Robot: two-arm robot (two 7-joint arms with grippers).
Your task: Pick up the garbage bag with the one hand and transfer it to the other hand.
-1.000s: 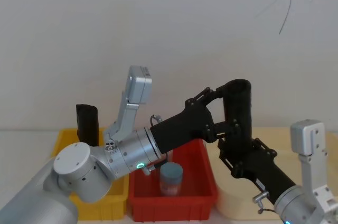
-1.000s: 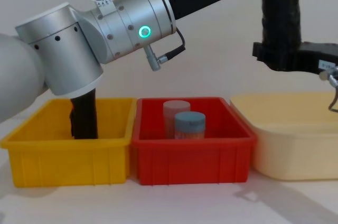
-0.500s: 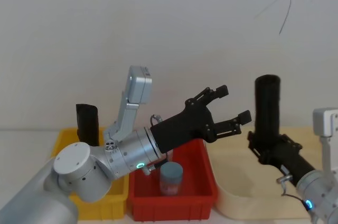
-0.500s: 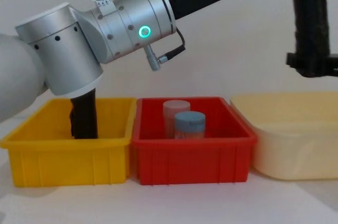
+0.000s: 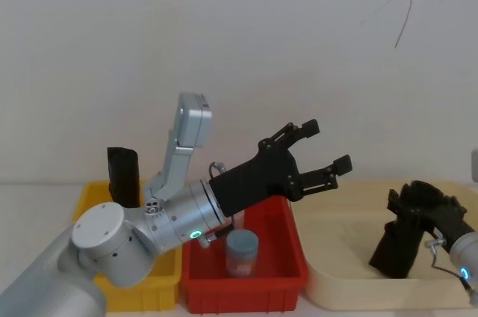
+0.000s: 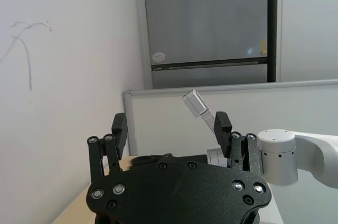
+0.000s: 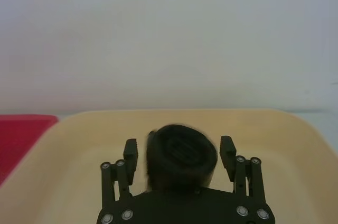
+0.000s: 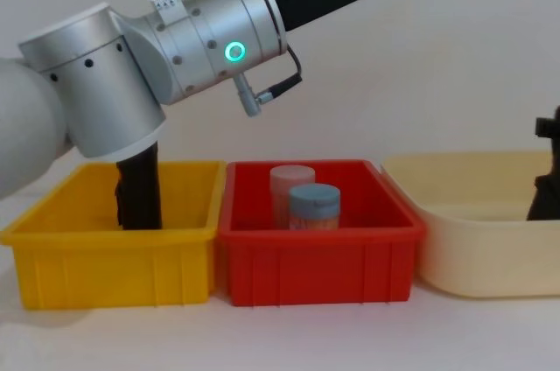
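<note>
We see left claw released, spread wide at frame centre, above red bin. Garbage bag leans tilted inside beige tub, lower right. Right claw sits around bag top; whether clenched, we cannot tell.

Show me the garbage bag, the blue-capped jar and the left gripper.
garbage bag [image 7: 182,155]: right wrist view, its round top.
blue-capped jar [image 8: 314,198]: chest view, its cap.
left gripper [image 5: 327,145]: head view, between fingertips.
</note>
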